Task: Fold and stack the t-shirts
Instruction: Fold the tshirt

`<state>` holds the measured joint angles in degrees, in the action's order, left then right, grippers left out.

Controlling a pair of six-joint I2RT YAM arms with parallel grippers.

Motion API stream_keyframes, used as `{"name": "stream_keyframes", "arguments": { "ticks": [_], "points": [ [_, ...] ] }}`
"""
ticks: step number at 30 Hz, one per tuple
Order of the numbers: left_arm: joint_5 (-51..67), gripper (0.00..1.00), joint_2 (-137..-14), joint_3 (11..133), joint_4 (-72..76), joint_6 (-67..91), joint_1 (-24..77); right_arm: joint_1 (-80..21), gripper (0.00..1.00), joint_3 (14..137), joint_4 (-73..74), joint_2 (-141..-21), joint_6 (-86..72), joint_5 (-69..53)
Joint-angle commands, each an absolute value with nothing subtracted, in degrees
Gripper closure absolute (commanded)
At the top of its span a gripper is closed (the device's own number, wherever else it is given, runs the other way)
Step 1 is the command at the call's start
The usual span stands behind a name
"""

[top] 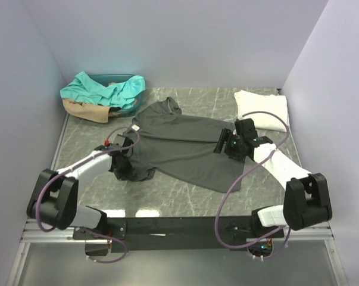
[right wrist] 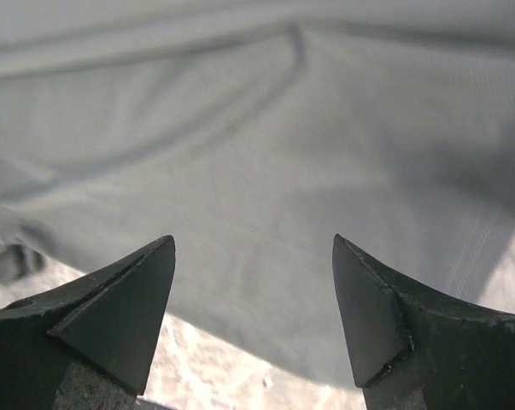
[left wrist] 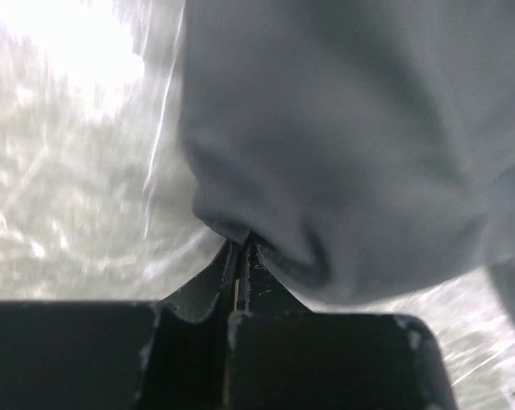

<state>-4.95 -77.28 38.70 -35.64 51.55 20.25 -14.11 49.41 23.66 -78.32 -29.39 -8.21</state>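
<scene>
On the table [top: 167, 199], left gripper [left wrist: 242, 243] pinches grey t-shirt [left wrist: 342, 128]; right gripper [right wrist: 253, 248] gapes.

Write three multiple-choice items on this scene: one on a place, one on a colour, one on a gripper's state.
1. Where does the white t-shirt lie?
A. at the table's near edge
B. at its far right corner
C. at its middle

2. What colour is the spread t-shirt mid-table?
A. teal
B. tan
C. dark grey

3. How is the left gripper?
A. shut on the spread t-shirt
B. open above it
C. out of view

Answers:
1 B: the top view shows it folded at far right.
2 C: charcoal cloth lies laid out there.
3 A: the left wrist view shows the jaws closed on a fold of grey cloth.
</scene>
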Motion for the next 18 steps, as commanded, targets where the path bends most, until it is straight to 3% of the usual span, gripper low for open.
{"name": "stream_keyframes", "arguments": {
  "ticks": [1, 8, 18],
  "points": [
    [-8.0, 0.99, -80.1, 44.9, -33.4, 47.6, 17.4, -14.3, 0.19, 46.2, 26.3, -74.3, -30.9, -6.9],
    [-3.2, 0.99, -83.6, 51.0, -29.6, 41.8, 9.3, -15.1, 0.21, 39.5, 31.5, -69.1, -35.1, -3.7],
    [0.2, 0.99, -84.6, 48.8, -26.6, 39.0, 4.3, -18.3, 0.24, 35.2, 38.5, -66.6, -40.2, 1.6]
  ]
}}
